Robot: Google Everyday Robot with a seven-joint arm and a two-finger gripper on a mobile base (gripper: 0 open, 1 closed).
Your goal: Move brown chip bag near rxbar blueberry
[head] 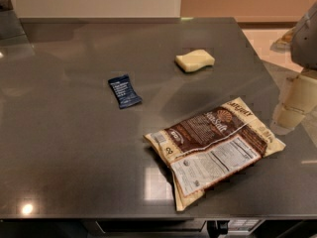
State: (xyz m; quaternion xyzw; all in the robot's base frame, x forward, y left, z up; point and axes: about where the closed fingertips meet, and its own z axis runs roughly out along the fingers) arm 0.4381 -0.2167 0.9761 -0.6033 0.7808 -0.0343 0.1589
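The brown chip bag (215, 147) lies flat on the grey table (74, 148) at the front right, crinkled, with its white nutrition label facing up. The rxbar blueberry (124, 90), a small dark navy wrapper with white print, lies to the upper left of the bag, about a third of a bag's length away. My gripper (290, 114) is at the right edge of the view, just right of the bag's upper right corner. It is apart from the bag and holds nothing I can see.
A pale yellow sponge (194, 60) lies behind the bag, toward the table's back right. The table's front edge runs along the bottom of the view and its right edge slants down past my arm (307, 38).
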